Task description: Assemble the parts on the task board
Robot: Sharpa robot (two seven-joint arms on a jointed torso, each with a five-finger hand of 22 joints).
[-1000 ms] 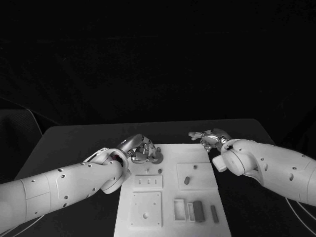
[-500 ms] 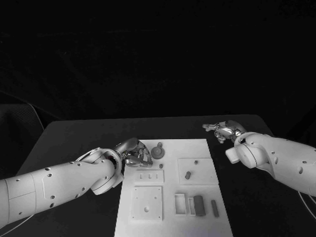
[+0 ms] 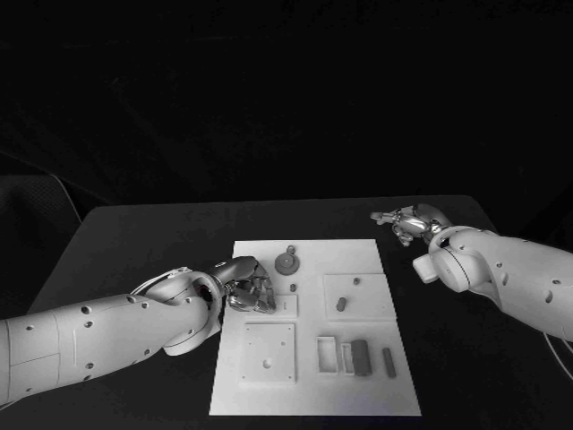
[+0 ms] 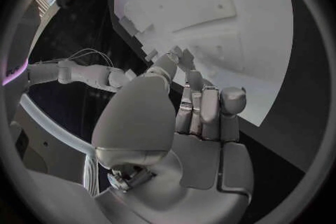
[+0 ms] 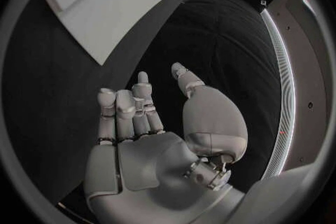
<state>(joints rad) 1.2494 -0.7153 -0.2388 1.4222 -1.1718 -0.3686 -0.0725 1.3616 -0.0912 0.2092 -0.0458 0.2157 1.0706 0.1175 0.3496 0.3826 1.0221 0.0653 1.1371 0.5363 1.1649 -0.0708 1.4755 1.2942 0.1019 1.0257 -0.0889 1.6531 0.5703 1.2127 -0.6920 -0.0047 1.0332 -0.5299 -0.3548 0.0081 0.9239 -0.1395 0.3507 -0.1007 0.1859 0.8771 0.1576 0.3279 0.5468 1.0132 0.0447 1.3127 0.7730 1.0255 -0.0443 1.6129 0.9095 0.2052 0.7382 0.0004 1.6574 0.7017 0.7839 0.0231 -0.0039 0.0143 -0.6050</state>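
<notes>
The left hand is seen closed on a small part, the right unclenched and holding nothing: left hand (image 3: pixel 245 288) over the board (image 3: pixel 315 399), right hand (image 3: pixel 409 222) off it. The round part (image 3: pixel 288 263) should be grasped squarely before being seated.

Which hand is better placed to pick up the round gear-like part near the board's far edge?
Left, probably, once it is free. The left hand is over the task board's left side, close to the round part. The right hand is off the board, over black table, empty.

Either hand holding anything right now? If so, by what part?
The left hand holds a small part between thumb and fingertips. Left hand is over the task board's left side, fingers closed on the part; right hand is open over bare table.
</notes>
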